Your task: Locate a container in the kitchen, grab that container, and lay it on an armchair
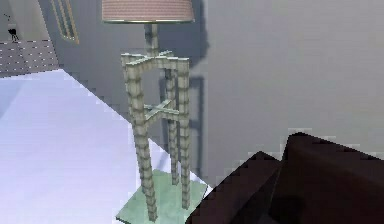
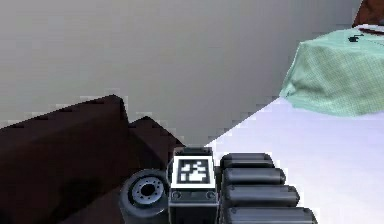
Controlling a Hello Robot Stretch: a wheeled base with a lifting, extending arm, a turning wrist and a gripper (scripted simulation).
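Seeing nearest the dark arm (image 2: 255, 190), coming up from the arm side view's bottom edge and carrying a white square (image 2: 191, 170) with black marks at its far end. Finding the gripper (image 2: 145, 196) just left of that square as a dark round body; not making out the fingers, so not able to tell the pincer's state, holding something or not. Meeting the dark brown armchair (image 2: 65, 150) right behind the gripper, sitting at the arm side view's left against the grey wall (image 2: 180, 50), and again at the forward view's lower right. Noting there a floor lamp (image 1: 133, 120) standing just beside the armchair, with lattice legs on a square pale base (image 1: 135, 208) and a pinkish shade (image 1: 148, 10) at the top edge. Seeing pale floor (image 1: 50, 130) stretching around both. Spotting, well apart at the arm side view's upper right, a green checked cloth (image 2: 335, 70) draping over something, with a small dark thing (image 2: 352, 38) lying on top.
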